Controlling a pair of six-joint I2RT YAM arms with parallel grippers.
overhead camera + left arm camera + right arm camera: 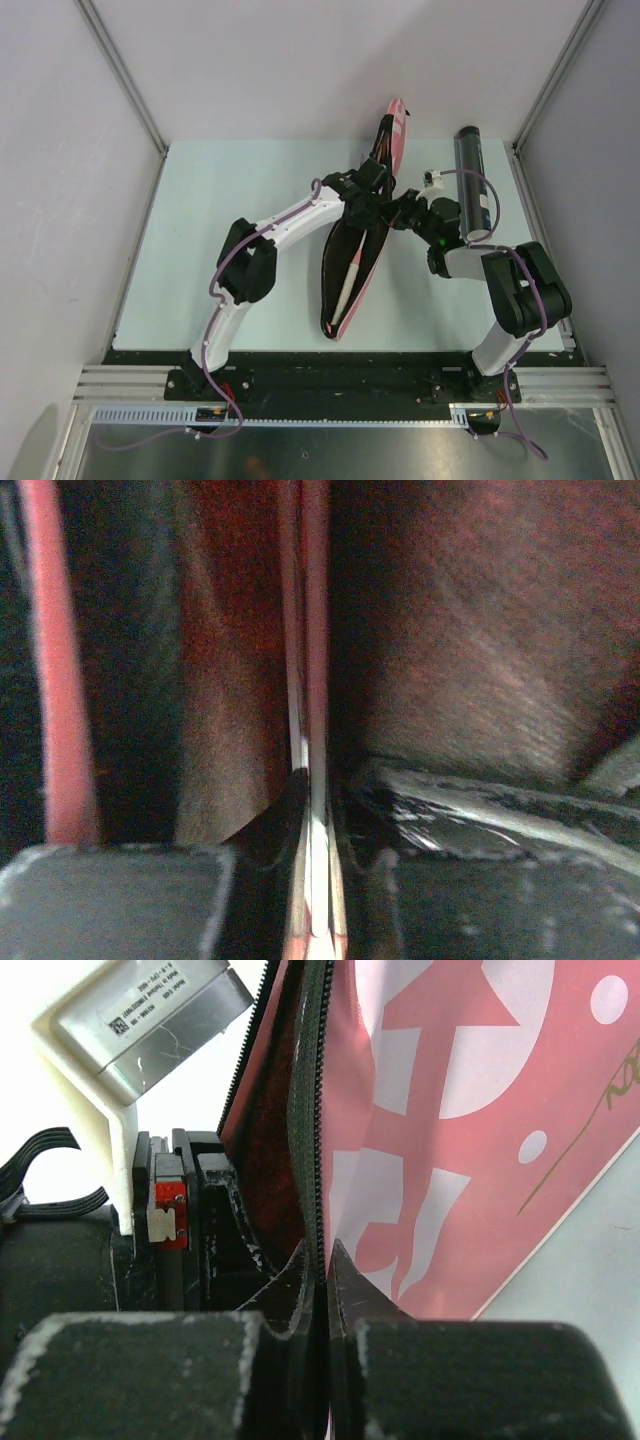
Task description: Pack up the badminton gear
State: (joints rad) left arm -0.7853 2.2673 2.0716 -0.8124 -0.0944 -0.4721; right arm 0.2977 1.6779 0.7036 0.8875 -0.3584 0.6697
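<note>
The pink racket bag point(396, 130) stands on its edge mid-table, its mouth open. A white racket handle point(350, 275) lies inside it. My left gripper point(372, 195) reaches into the bag. In the left wrist view the left gripper point(315, 780) is shut on thin pink-and-white racket frames point(312, 660) against the dark red lining. My right gripper point(400, 212) is beside it; in the right wrist view the right gripper point(322, 1260) is shut on the bag's black zipper edge point(312, 1110). The black tube point(473, 180) lies at the back right. No shuttlecocks show.
The tube's white capped end point(481, 232) lies close to my right arm's wrist. Metal frame posts stand at the table's back corners, with grey walls at left and right. The left gripper's body point(180, 1210) sits close to the right gripper's left side.
</note>
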